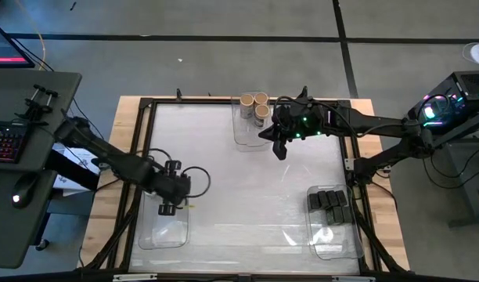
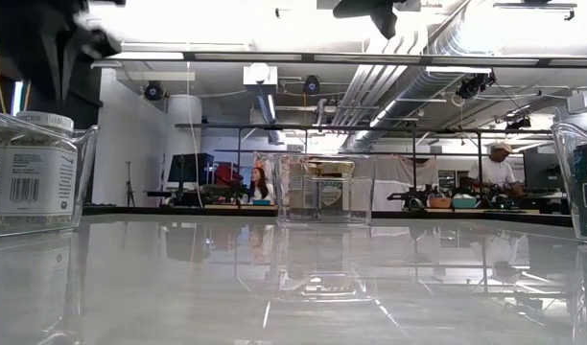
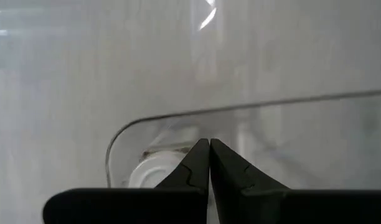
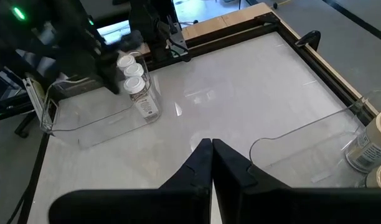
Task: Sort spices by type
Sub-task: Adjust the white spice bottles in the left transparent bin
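Note:
Three tan-lidded spice jars (image 1: 255,106) stand in a clear bin (image 1: 247,133) at the table's far edge; they also show in the right wrist view (image 4: 372,140). White-lidded jars (image 4: 133,78) stand in a clear bin (image 1: 163,231) at the near left. My left gripper (image 1: 167,210) hangs shut above them, with one white lid (image 3: 148,173) below its fingertips (image 3: 209,144). Black boxes (image 1: 329,202) lie in a clear bin (image 1: 337,239) at the near right. My right gripper (image 1: 280,150) hovers shut and empty beside the far bin, its fingers (image 4: 211,144) above bare table.
A dark frame (image 1: 145,141) runs round the white table top. The middle of the table (image 1: 247,196) between the three bins is bare. The low view shows the left bin with a labelled jar (image 2: 30,172) close by. People sit in the room beyond.

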Motion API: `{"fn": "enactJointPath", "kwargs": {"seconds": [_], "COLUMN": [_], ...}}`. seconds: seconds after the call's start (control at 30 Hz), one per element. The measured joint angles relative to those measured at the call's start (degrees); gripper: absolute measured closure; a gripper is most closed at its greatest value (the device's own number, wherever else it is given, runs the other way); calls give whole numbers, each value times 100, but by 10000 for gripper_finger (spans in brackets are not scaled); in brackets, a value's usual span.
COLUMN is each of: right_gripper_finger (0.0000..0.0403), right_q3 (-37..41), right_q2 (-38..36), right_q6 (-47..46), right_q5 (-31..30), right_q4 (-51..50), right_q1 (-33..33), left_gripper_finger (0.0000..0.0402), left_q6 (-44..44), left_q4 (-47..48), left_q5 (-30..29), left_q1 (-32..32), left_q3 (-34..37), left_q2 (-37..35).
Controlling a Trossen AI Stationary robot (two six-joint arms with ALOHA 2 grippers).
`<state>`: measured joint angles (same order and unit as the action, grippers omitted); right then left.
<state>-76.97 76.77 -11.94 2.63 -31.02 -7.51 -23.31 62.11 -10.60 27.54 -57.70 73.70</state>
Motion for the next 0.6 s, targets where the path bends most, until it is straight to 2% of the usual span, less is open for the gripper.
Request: {"fn": "enactJointPath", "kwargs": {"seconds": [0.13, 0.33, 0.47, 0.6], "right_gripper_finger": [403, 403, 403, 403], "right_q3": [0, 0, 0, 0], "right_q2": [0, 0, 0, 0], "right_q6": [0, 0, 0, 0], "right_q5": [0, 0, -1, -2], "right_q4": [0, 0, 2, 2], "right_q1": [0, 0, 0, 0], "left_gripper_finger": [401, 401, 401, 401], "left_q6": [-740, -2896, -3794, -4207], "left_q4": [-12, 95, 60, 7], "left_q5": [60, 102, 105, 107], "left_q1": [422, 1779, 2489, 2713], "left_q3": [-1, 603, 1108, 1453], "left_q2": [-604, -1368, -1391, -1309]}}
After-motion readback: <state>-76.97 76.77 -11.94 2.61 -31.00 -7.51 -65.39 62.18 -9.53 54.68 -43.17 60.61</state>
